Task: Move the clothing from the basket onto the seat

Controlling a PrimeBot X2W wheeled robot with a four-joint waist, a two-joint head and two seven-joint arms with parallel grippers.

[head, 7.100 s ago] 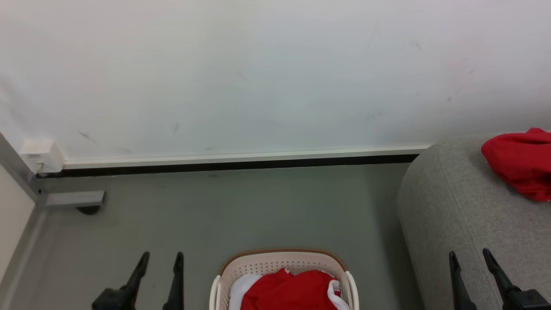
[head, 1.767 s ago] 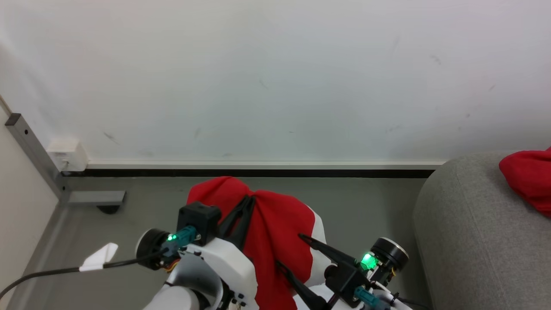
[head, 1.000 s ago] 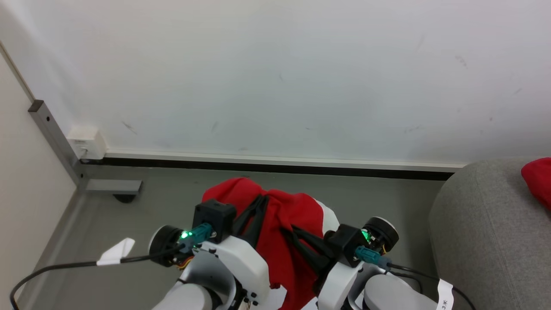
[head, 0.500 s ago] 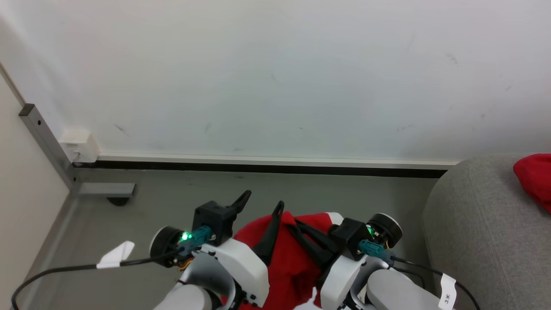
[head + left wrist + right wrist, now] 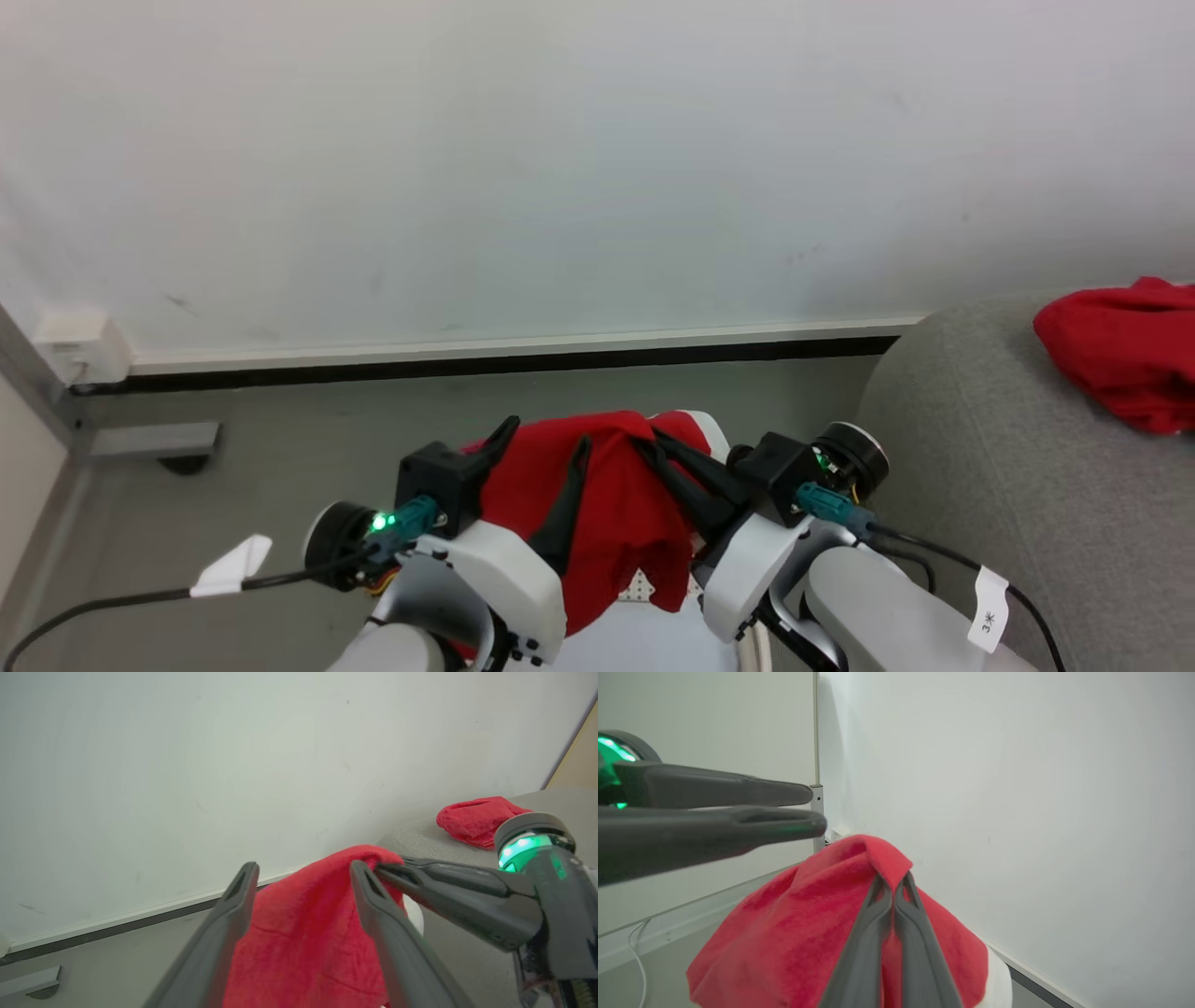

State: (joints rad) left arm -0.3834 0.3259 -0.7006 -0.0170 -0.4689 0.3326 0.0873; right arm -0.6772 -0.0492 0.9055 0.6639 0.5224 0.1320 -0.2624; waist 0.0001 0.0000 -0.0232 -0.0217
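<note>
A red garment of the clothing (image 5: 597,509) hangs in the air before me, pinched at its top by my right gripper (image 5: 653,443), which is shut on it. My left gripper (image 5: 543,439) stands open just left of that grip, its fingers apart in front of the cloth. In the left wrist view the open left gripper (image 5: 303,870) frames the garment (image 5: 303,942), and the right gripper (image 5: 379,869) comes in from the right. The right wrist view has the right gripper (image 5: 892,882) shut on the fabric (image 5: 798,924). A perforated bit of the basket (image 5: 640,586) peeks out below. Another red garment (image 5: 1120,364) lies on the grey seat (image 5: 980,485).
A white wall with a dark skirting strip (image 5: 485,364) runs behind. A grey metal bracket (image 5: 154,439) and a white box (image 5: 79,345) sit at the left corner. A cable with a white tag (image 5: 229,565) trails from my left wrist over the grey floor.
My left gripper has opened and let go of the red garment, which now hangs from the right gripper alone. The camera has swung right, bringing more of the seat into view.
</note>
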